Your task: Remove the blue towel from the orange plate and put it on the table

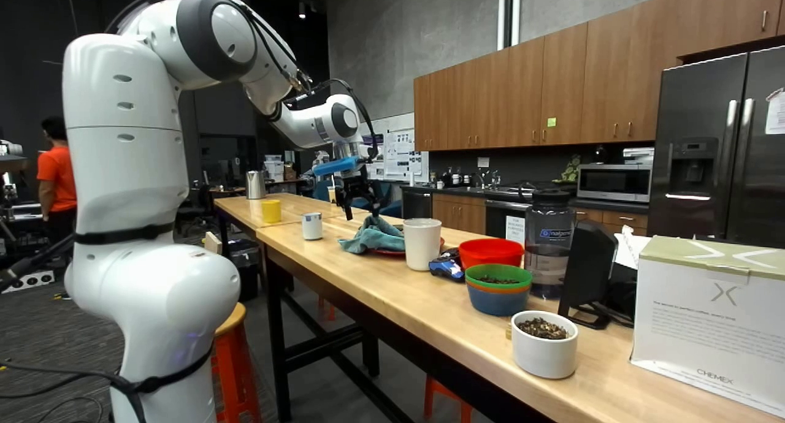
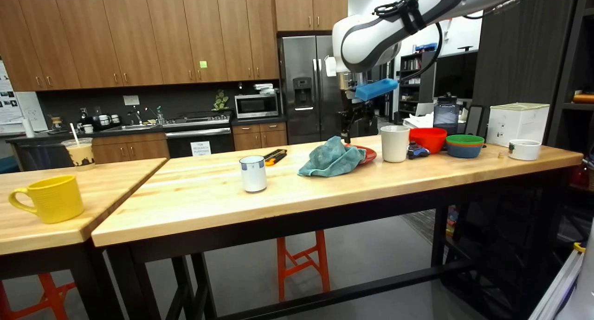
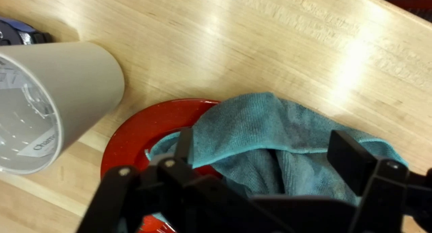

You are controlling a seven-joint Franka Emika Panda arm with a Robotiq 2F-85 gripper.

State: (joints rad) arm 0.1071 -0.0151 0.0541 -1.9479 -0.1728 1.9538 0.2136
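Observation:
The blue towel (image 3: 263, 125) lies crumpled, partly on the orange plate (image 3: 135, 135) and partly spread onto the table (image 3: 202, 44). In both exterior views the towel (image 1: 372, 236) (image 2: 330, 158) rises in a loose peak, and the red-looking plate (image 2: 369, 155) shows at one side of it. My gripper (image 3: 268, 152) is open above the cloth, its fingers wide apart with towel folds visible below and between them. An exterior view has the gripper (image 1: 362, 211) pointing down close over the towel's top; whether a fingertip touches it, I cannot tell. The gripper's body hides the lower part of plate and towel.
A tall white cup (image 3: 87, 77) stands right beside the plate. Past it are a blue-black object (image 2: 417, 150), a red bowl (image 2: 428, 139) and stacked bowls (image 2: 465, 147). On the towel's other side stand a white mug (image 2: 254, 174) and an orange-black tool (image 2: 275, 156).

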